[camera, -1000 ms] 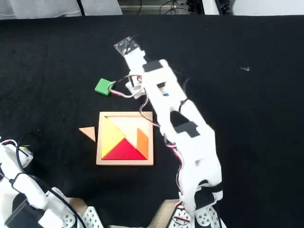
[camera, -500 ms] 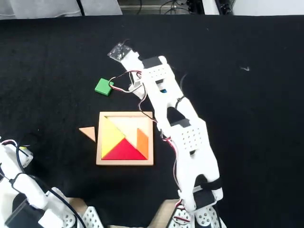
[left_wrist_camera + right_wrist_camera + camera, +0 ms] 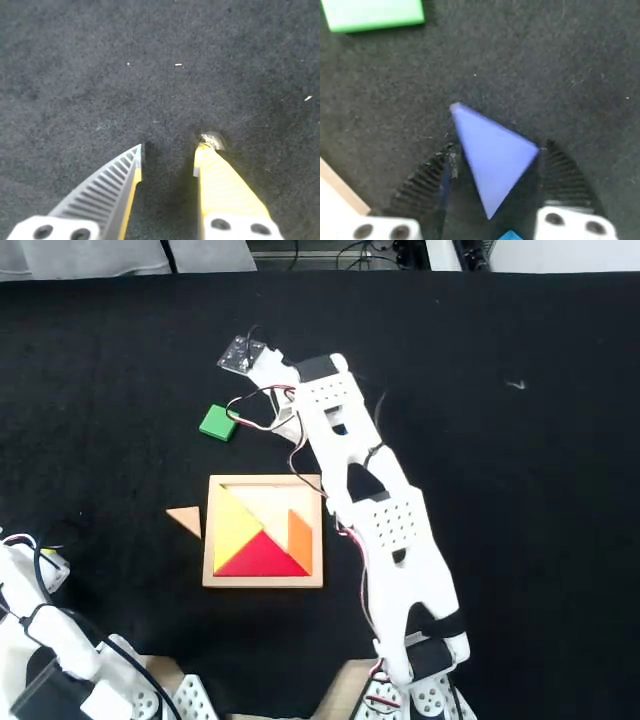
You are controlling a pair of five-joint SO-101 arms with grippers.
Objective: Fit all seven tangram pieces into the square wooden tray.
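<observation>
Right jaws stand open around the blue triangle (image 3: 492, 150), a corner pointing ahead; the wooden tray (image 3: 264, 583) lies nearer the counter's (image 3: 530, 490) near edge. Left jaws stand apart.

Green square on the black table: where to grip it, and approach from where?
Come straight down on the green square and pinch two opposite parallel edges. It lies flat with bare cloth around it, turned slightly off the tray's edges, so turn the wrist to match.
</observation>
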